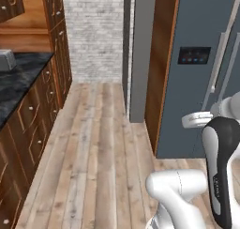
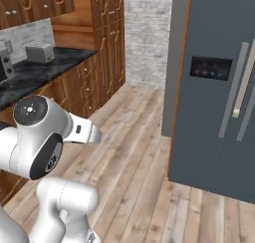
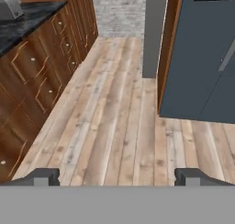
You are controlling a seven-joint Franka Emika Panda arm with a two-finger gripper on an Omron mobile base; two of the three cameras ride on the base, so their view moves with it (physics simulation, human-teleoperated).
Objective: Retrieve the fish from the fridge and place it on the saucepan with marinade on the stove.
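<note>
While fridge (image 2: 214, 112) stands closed, floor (image 3: 119, 126) open.

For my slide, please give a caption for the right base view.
White arm faces the closed blue-grey fridge across a wooden floor.

Glossy white rounded arm (image 2: 45, 137), dark joints

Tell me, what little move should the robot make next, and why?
Probably reach toward the long grey handles of the fridge to pull a door open. Both doors look shut, so the fish inside can't be reached yet, and the gripper is wide open, holding nothing, over bare wooden floor.
</note>
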